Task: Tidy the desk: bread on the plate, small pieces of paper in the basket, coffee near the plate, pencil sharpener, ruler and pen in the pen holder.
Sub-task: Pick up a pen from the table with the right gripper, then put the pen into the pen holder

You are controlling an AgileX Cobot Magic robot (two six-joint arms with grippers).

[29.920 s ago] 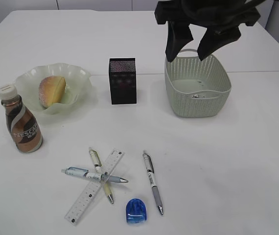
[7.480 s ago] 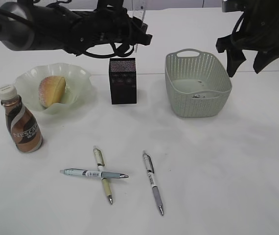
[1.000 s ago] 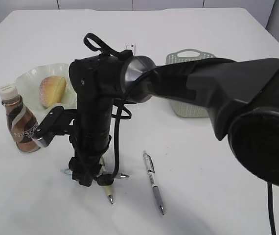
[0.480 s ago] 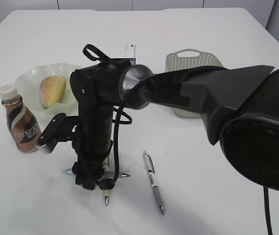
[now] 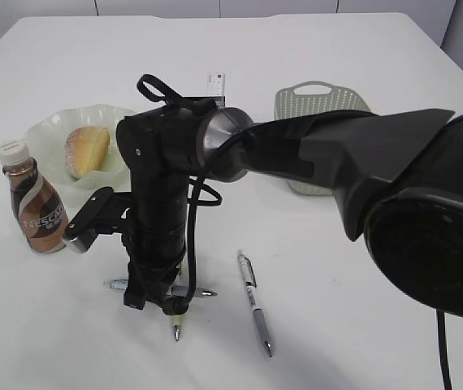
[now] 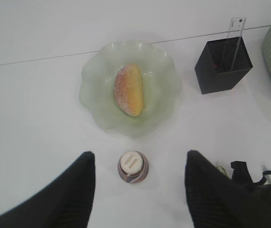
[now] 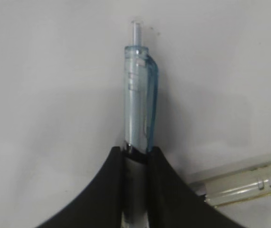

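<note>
Landmark: the small black square metal-mesh pen holder, standing at the back of the large plain white desk.
Right claw: the right gripper is closed narrow on the barrel of the pale blue translucent pen, fingers pinching it on both sides; the pen lies on the desk, well in front of the pen holder.
Key relation: the held pen's long axis runs straight out from between the fingers, clip and push-button end pointing away from the claw. To go into the pen holder it must be lifted, tipped upright and carried back.
Crossing pen: a yellowish translucent pen lies just beside the held one, at an angle to it; it may be dragged along on the lift.
Third pen: a grey-and-white pen lies apart, further from the bottle.
Left claw: the left gripper hangs spread wide and empty, above the brown Nescafe coffee bottle with white cap.
Already placed: the oval golden-yellow bread sits in the translucent pale green wavy-rimmed plate, beside the pen holder; the clear plastic ruler stands in the pen holder.
Obstacle: the ruler takes up part of the opening.
Basket: the sage-green perforated basket is on the pen holder's other side.
Nearer arm: the right, judged so since it has the pen.
</note>
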